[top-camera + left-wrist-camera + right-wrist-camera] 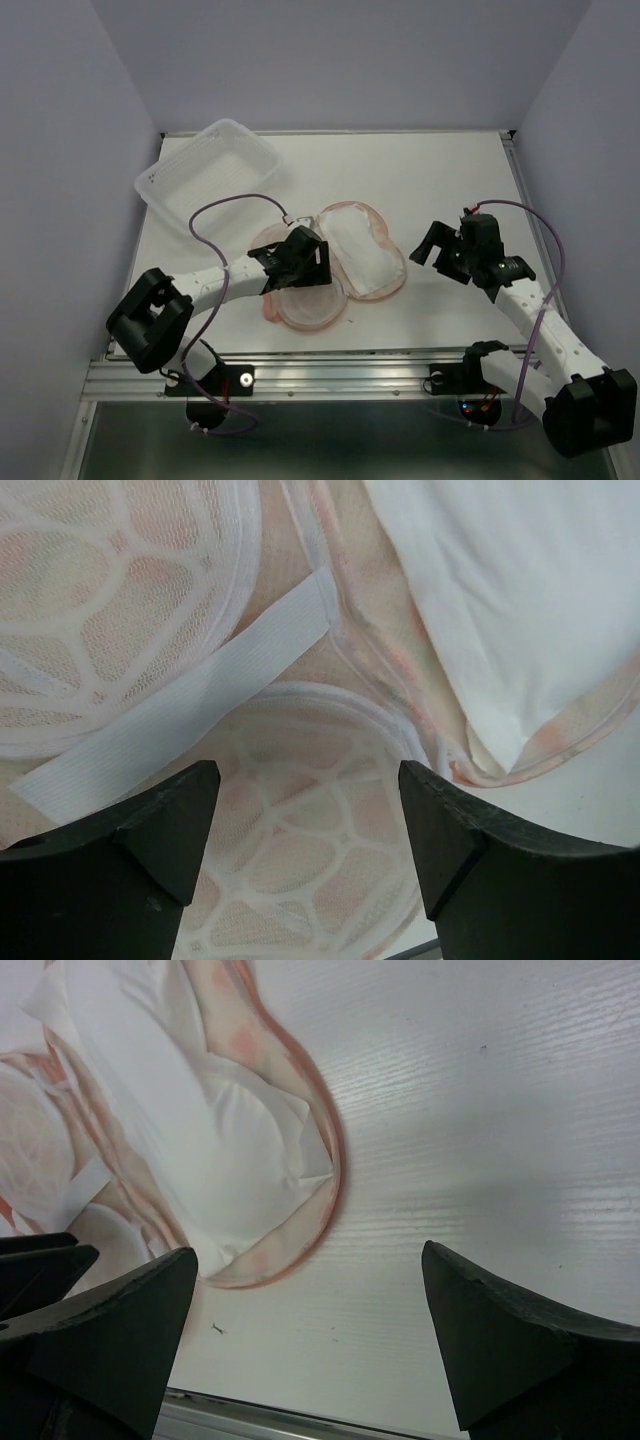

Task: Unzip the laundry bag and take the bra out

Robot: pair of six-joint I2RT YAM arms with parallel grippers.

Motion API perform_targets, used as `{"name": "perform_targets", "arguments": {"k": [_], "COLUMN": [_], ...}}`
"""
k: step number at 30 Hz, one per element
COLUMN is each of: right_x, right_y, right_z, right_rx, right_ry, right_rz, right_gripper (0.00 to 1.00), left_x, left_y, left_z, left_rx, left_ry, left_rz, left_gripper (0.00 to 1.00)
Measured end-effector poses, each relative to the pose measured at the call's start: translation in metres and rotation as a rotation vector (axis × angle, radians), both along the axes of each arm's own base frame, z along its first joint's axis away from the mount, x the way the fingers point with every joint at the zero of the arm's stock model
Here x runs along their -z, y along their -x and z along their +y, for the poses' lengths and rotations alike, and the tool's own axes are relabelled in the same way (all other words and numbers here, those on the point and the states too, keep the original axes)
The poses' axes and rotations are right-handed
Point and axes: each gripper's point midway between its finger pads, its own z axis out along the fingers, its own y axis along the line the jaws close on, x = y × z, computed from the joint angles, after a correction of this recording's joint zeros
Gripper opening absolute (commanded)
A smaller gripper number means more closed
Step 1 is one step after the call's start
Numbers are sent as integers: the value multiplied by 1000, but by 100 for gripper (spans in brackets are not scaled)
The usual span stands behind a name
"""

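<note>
The laundry bag [388, 280] lies unzipped and spread open in two halves at the table's middle. The white bra [355, 245] lies in its right half. My left gripper [298, 265] is open and hovers low over the left half. In the left wrist view this gripper [308, 780] straddles a domed mesh lining [300, 850] with white ribs, and a white elastic strap [180, 720] crosses the bag. The bra [520, 600] is to its upper right. My right gripper [438, 255] is open and empty, right of the bag. In its wrist view this gripper [310, 1260] is over bare table beside the bra [220, 1130].
A white perforated plastic basket [210, 170] stands at the back left, turned at an angle on the table. The table's metal front rail [330, 375] runs along the near edge. Purple cables loop over both arms.
</note>
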Motion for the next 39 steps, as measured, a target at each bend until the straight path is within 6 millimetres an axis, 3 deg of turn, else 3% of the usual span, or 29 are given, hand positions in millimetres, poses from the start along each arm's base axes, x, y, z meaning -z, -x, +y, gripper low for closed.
{"name": "perform_targets", "arguments": {"k": [3, 6, 9, 12, 16, 21, 31, 39], "right_x": [-1, -1, -1, 0, 0, -6, -4, -5], "right_y": [1, 1, 2, 4, 9, 12, 23, 25], "right_z": [2, 4, 7, 9, 11, 15, 20, 23], "right_rx": [-10, -18, -27, -35, -44, -55, -79, -98], "right_ry": [-11, -19, -31, -42, -61, -92, -122, -139], "right_rz": [2, 1, 3, 7, 4, -22, -25, -21], "right_gripper": [100, 100, 100, 100, 100, 100, 100, 100], "left_x": [-24, -55, -83, -96, -81, -57, -57, -50], "left_y": [-4, -18, -35, -51, -70, -92, -151, -179], "left_z": [6, -1, -21, -43, -70, -78, -44, -26], "left_rx": [-27, -63, -97, -121, -134, -168, -279, -250], "left_ry": [10, 60, 149, 227, 251, 176, 75, -52], "left_rz": [-47, -104, -146, -152, -113, -98, -206, -268], "left_gripper": [86, 86, 86, 85, 85, 86, 84, 79]}}
